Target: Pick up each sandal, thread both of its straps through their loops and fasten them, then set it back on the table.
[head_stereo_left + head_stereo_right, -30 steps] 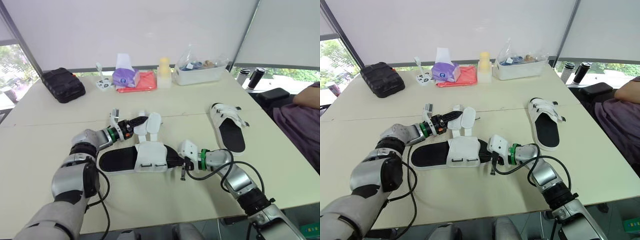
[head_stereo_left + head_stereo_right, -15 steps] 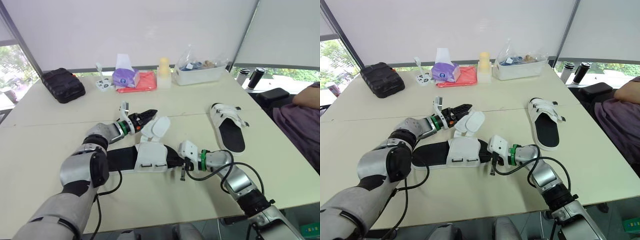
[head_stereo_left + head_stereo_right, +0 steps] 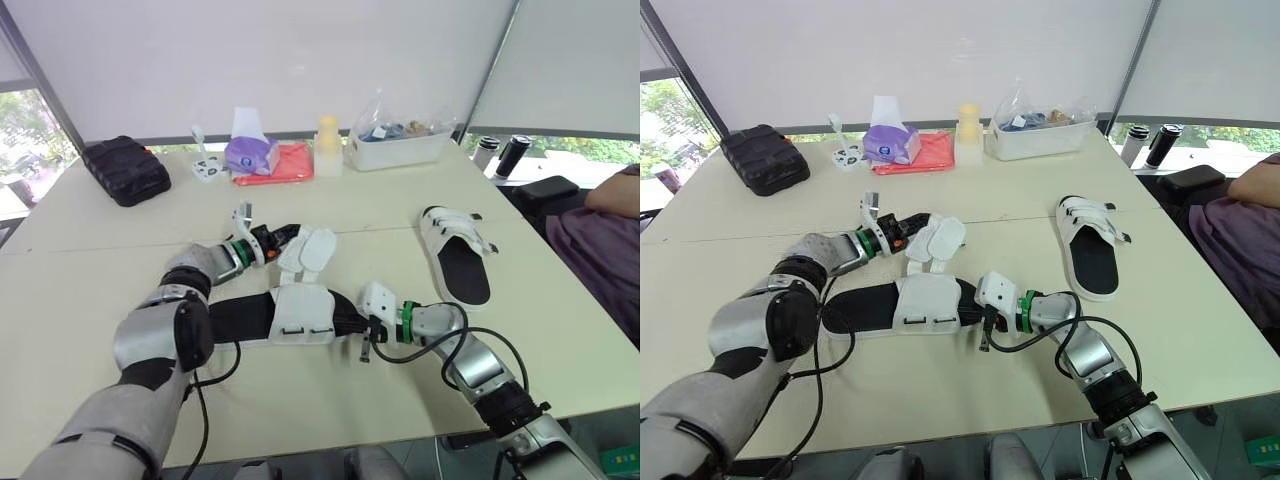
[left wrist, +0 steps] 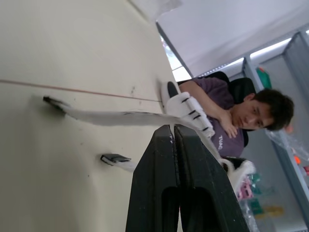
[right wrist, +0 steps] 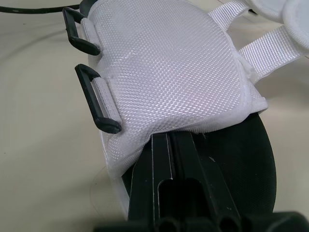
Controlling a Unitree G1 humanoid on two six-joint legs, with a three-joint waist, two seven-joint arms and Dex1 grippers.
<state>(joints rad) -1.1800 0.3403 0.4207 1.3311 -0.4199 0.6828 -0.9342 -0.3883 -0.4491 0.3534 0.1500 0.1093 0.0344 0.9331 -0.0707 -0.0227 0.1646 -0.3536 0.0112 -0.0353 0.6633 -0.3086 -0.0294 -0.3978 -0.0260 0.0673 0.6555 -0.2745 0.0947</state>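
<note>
On the bench [image 3: 400, 210], an unfastened sandal [image 3: 300, 315] is laid flat. It seems to be steadied by the right hand [image 5: 166, 137], fingers pressed together under its white upper. The empty left hand [image 3: 287, 236] is close to the straps, apparently for threading.

Bright, diffuse daylight enters through the white blinds [image 3: 300, 60]; shadows on the counter [image 3: 330, 400] are soft and faint.
</note>
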